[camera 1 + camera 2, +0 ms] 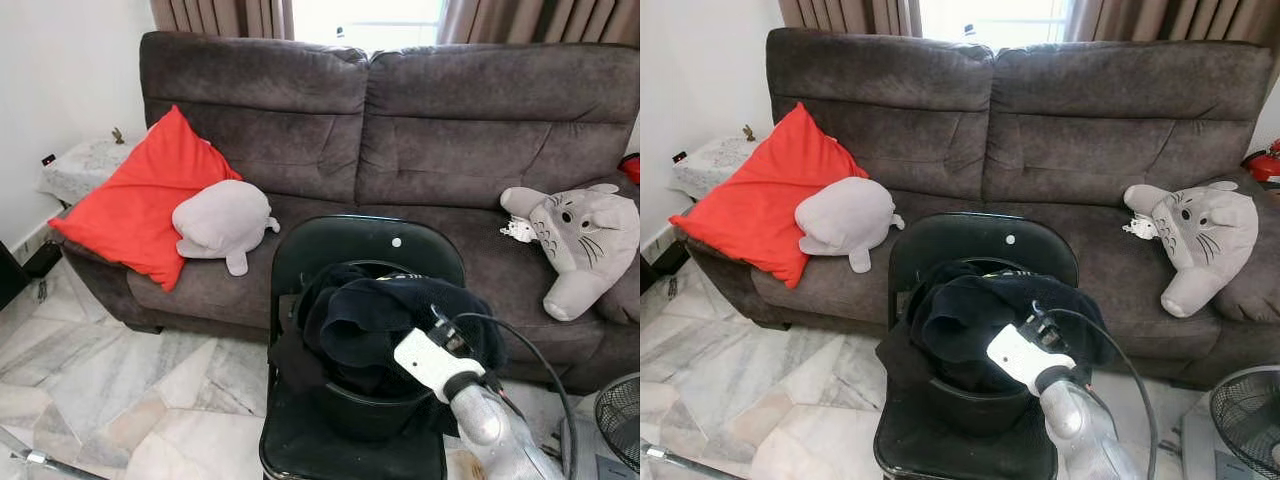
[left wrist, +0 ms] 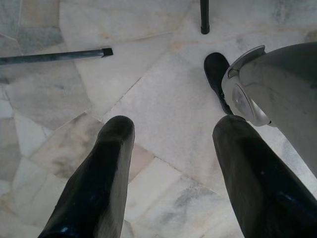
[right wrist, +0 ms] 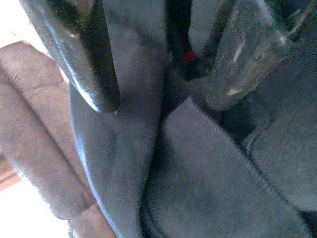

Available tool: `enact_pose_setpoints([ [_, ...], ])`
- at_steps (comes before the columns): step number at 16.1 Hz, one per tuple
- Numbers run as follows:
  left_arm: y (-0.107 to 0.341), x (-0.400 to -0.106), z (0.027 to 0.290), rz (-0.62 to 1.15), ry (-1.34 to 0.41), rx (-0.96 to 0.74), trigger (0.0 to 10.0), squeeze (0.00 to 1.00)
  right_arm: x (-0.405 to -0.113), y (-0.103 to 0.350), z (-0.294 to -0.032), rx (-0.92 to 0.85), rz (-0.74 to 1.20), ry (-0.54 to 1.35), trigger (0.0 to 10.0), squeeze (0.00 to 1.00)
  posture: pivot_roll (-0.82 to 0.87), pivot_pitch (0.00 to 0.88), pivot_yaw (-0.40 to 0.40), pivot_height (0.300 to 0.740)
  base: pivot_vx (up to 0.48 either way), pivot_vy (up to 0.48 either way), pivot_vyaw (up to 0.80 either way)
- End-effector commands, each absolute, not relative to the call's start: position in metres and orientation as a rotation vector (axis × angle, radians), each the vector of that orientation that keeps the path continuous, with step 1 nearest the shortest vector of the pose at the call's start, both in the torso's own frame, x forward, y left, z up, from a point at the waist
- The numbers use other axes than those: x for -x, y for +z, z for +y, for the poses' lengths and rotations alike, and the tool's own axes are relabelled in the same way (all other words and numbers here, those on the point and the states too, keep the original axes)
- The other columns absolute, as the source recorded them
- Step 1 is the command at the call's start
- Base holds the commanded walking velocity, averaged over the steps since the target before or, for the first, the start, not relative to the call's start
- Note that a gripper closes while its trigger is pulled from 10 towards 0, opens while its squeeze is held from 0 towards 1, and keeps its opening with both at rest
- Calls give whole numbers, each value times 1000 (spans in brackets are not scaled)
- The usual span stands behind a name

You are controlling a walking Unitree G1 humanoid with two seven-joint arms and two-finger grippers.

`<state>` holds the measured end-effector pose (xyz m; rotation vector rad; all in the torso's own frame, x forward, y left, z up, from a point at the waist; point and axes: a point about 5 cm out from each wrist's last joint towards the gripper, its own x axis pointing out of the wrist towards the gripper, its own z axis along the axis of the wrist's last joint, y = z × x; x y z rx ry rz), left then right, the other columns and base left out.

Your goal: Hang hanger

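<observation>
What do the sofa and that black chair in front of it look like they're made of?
The sofa looks like soft brown-grey fabric, perhaps microsuede: matte, with brushed patches. The black chair seems hard plastic, judging by its glossy back reflecting light. The dark clothing heaped on it looks like knit fabric.

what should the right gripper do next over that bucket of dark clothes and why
Probably ease the right gripper down and close on the dark clothes heaped in the black bucket on the chair. Its fingers are open just above the fabric, holding nothing. No hanger can be made out. The left gripper hangs open over the floor.
</observation>
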<state>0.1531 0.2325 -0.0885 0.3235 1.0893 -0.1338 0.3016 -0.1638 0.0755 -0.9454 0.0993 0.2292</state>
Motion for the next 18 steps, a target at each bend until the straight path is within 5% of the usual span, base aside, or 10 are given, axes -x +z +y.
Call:
enact_pose_setpoints([
  [1, -89, -151, 236, 1100, -119, -324, 10000, 0, -305, 76, -161, 958, 67, 239, 10000, 0, 49, 10, 47, 740, 0, 0, 0],
  [18, -88, -151, 237, 1098, -118, -327, 10000, 0, -308, 62, -168, 1063, 18, 373, 10000, 0, 55, 7, 53, 740, 0, 0, 0],
])
